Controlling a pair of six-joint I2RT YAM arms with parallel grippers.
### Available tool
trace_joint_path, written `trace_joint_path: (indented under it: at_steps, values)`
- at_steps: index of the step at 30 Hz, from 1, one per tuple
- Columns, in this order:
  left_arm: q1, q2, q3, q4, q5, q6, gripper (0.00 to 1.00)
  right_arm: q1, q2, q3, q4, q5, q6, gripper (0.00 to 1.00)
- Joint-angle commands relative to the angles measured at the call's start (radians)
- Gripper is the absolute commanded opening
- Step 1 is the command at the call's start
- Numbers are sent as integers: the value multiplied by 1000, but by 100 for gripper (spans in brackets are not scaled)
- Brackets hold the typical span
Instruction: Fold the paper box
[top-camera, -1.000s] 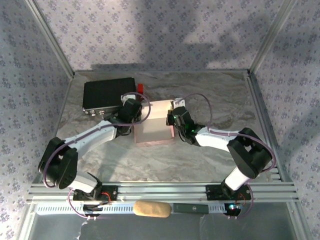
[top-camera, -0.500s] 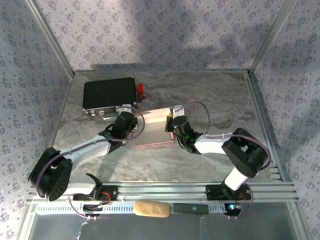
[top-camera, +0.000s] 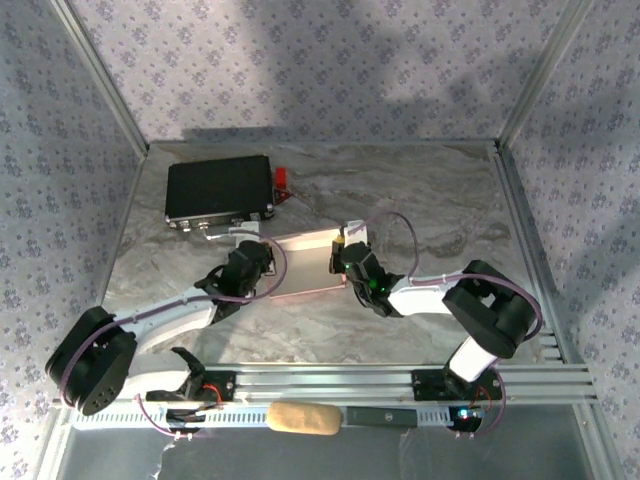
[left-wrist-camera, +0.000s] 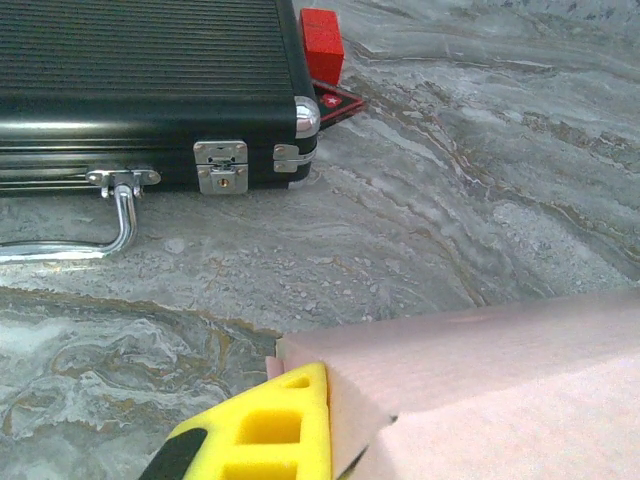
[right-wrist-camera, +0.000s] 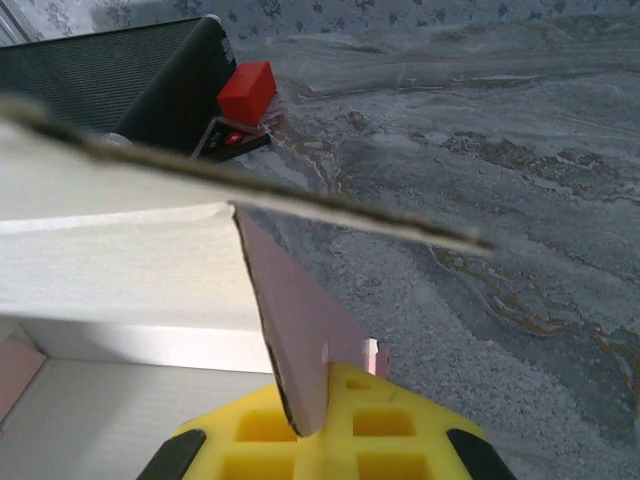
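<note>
- The left gripper (top-camera: 266, 274) is closed tight on the left edge of the paper box (top-camera: 305, 265), its yellow pad against the pink corner
- The right gripper (top-camera: 341, 262) is clamped on a thin pink flap at the box's right edge
- From above the box is a pale pink rectangle mid-table between them; the right wrist view shows its whitish inside
- Behind it, well apart, a black case (top-camera: 220, 190) and a red block (top-camera: 281, 178) sit on the marbled table (top-camera: 430, 200)
</note>
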Motion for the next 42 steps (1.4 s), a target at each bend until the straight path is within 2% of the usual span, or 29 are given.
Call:
trace_joint_path:
  at_steps: [1, 10, 16, 19, 24, 28, 31, 37, 42]
  values:
    - [-45, -4, -32, 32, 71, -80, 0, 20, 4, -26, -85, -2, 44, 0]
    - [-121, 19, -72, 5, -44, -133, 0, 36, -58, -44, -189, 7, 84, 8]
    - [-162, 56, -57, -30, -109, -151, 0, 43, -163, -36, -334, -5, 146, 31]
    - [-191, 68, -43, -59, -184, -164, 0, 46, -216, -41, -393, -25, 193, 38]
    - [-226, 78, -27, -89, -262, -184, 0, 61, -306, -69, -433, -80, 248, 44]
    - [-235, 93, -5, -113, -279, -182, 0, 69, -412, -76, -530, -36, 236, 45]
    - [-239, 101, 14, -135, -286, -170, 0, 25, -504, -71, -606, -42, 160, 49]
    - [-243, 119, 40, -154, -294, -144, 0, -188, -613, -63, -585, -358, 0, 44]
    - [-249, 141, 55, -166, -301, -134, 0, -302, -674, 28, -673, -457, 67, 43]
